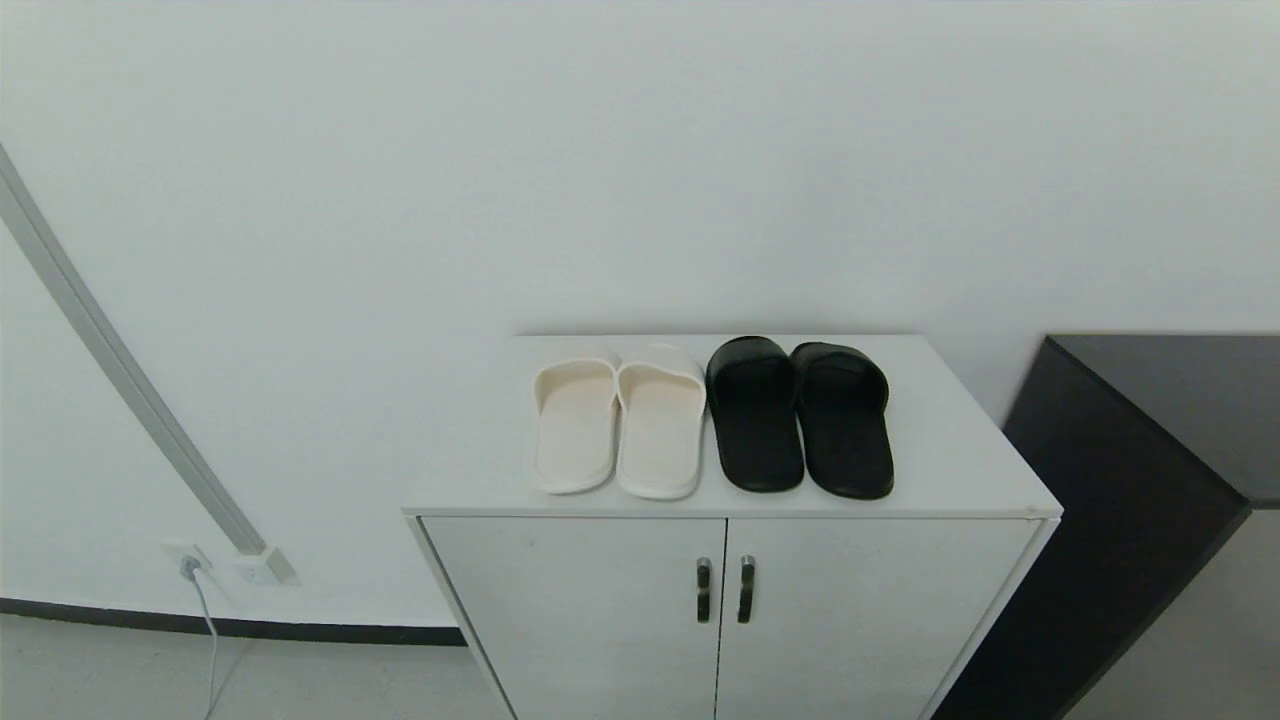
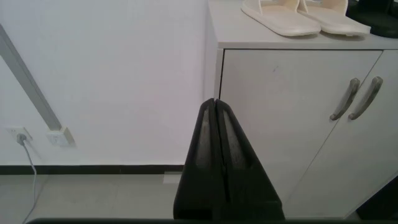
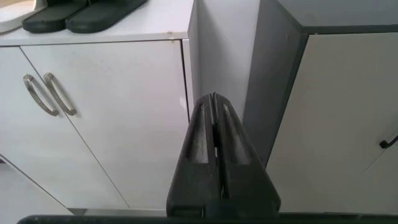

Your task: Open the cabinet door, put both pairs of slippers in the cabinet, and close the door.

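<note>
Head view: the cabinet (image 1: 950, 440) stands at 6 o'clock of the frame. Left door (image 1: 580, 620) and right door (image 1: 870, 620) are both shut. The left handle (image 1: 703, 590) and right handle (image 1: 745, 588) sit just beside each other at the centre seam.

On the cabinet top, the white slippers (image 1: 618, 425) lie at 9 o'clock of the black slippers (image 1: 800, 415), just beside them, toes toward 12 o'clock.

Left gripper (image 2: 215, 106): fingers pressed together, nothing held, low before the left door. Right gripper (image 3: 213, 98): fingers likewise together and empty, low by the cabinet's right front corner.

Judgement: door opening is not yet begun.

Procedure notes:
- Spread the fingers before the approach.
- Take one handle squarely across its bar.
- The handles sit close together, so keep the outer finger off the neighbouring one.
- Pull along the door's arc about its outer hinge, not straight back.
- Hold the idle arm out of the swing.
- Open wide enough for a slipper to pass.
</note>
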{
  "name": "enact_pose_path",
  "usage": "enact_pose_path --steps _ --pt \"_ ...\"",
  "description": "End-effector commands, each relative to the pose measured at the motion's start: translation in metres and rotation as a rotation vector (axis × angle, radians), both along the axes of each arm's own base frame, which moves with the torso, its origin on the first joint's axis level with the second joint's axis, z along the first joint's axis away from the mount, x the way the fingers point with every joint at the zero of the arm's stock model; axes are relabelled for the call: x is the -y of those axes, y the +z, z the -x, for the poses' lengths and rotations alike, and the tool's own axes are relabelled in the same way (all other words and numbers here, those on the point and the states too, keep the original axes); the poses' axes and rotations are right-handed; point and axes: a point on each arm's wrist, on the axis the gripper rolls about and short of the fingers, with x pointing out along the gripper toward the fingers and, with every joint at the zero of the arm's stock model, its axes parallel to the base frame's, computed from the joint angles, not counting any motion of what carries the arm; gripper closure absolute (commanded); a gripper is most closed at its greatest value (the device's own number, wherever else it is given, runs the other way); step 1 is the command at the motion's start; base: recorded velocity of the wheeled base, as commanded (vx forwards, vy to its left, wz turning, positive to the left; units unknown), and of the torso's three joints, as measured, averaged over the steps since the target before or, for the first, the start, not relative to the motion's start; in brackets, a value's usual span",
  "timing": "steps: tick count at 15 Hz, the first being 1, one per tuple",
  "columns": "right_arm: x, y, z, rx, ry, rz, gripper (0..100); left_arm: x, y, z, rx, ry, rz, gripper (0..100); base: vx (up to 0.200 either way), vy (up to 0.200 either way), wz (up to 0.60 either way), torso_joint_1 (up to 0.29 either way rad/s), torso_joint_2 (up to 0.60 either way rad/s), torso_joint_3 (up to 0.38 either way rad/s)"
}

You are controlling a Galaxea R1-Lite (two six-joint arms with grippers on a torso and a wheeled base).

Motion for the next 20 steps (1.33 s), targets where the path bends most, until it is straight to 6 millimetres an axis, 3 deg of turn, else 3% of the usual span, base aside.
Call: enact_pose_path --steps 1,4,5,14,16,20 --pt "0.0 0.0 0.0 0.001 0.0 -0.001 100 0.0 0.0 0.0 0.0 0.0 0.0 100 0.0 0.0 0.0 0.0 0.0 0.0" --pt "0.0 0.0 0.0 -0.001 0.001 0.001 100 0.0 0.0 0.0 0.0 0.0 0.0 100 0.0 0.0 0.0 0.0 0.0 0.0" --pt "0.0 0.0 0.0 -0.001 0.0 0.001 0 0.0 0.0 0.0 0.0 0.0 0.0 100 0.0 0.0 0.0 0.0 0.0 0.0" --pt "0.001 0.001 0.0 0.011 -0.045 -0.026 0 0.0 0.0 0.0 0.0 0.002 0.0 100 0.0 0.0 0.0 0.0 0.0 0.0" --pt "0.001 0.051 0.01 0.139 -0.023 -0.076 0 0.0 0.0 0.0 0.0 0.0 0.008 100 0.0 0.0 0.0 0.0 0.0 0.0" --pt "-0.002 0.058 -0.019 -0.166 0.113 -0.084 0 0.0 0.0 0.0 0.001 0.0 0.007 100 0.0 0.0 0.0 0.0 0.0 0.0"
